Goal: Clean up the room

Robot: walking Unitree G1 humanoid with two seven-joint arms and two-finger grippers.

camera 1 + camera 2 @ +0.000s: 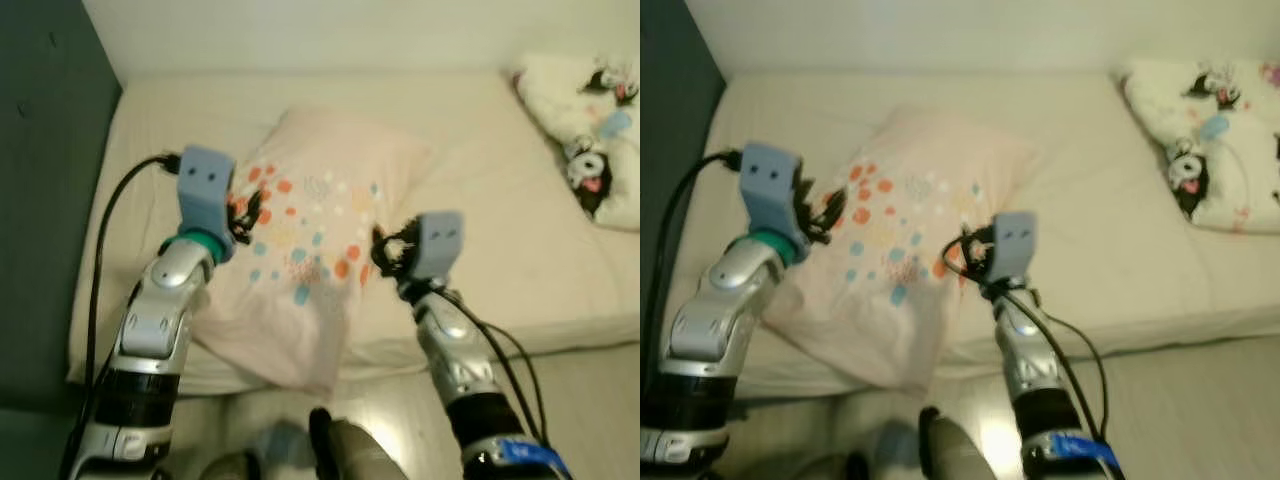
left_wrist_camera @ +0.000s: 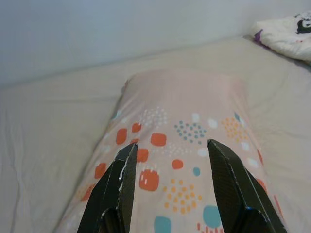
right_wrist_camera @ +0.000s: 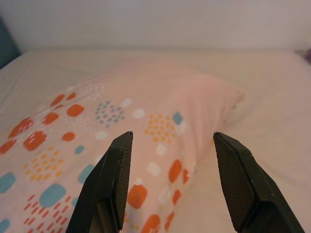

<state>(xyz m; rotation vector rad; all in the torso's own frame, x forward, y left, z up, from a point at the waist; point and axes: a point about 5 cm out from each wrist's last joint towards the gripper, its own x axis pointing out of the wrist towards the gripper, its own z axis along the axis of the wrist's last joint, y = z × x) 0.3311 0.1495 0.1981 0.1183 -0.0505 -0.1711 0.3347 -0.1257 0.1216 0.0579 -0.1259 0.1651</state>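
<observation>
Cream sheets cover the bed [image 1: 480,200] in front of me, pushed into the corner against a pale wall, with a dark panel [image 1: 45,150] running along the robot's left. From the head cameras I see the pillow [image 1: 310,240], pale pink with orange, teal and white spots, lying on the mattress with its near corner hanging over the bed's front edge. My left gripper [image 2: 170,160] hovers over the pillow's left side, fingers spread, nothing between them. My right gripper [image 3: 172,155] sits at the pillow's right side, its fingers likewise apart with the patterned fabric showing in the gap. Neither set of tips touches the cloth. At the far right of the bed rests a bundled white blanket [image 1: 590,135] printed with black-and-white cartoon figures, well apart from the pillow.
</observation>
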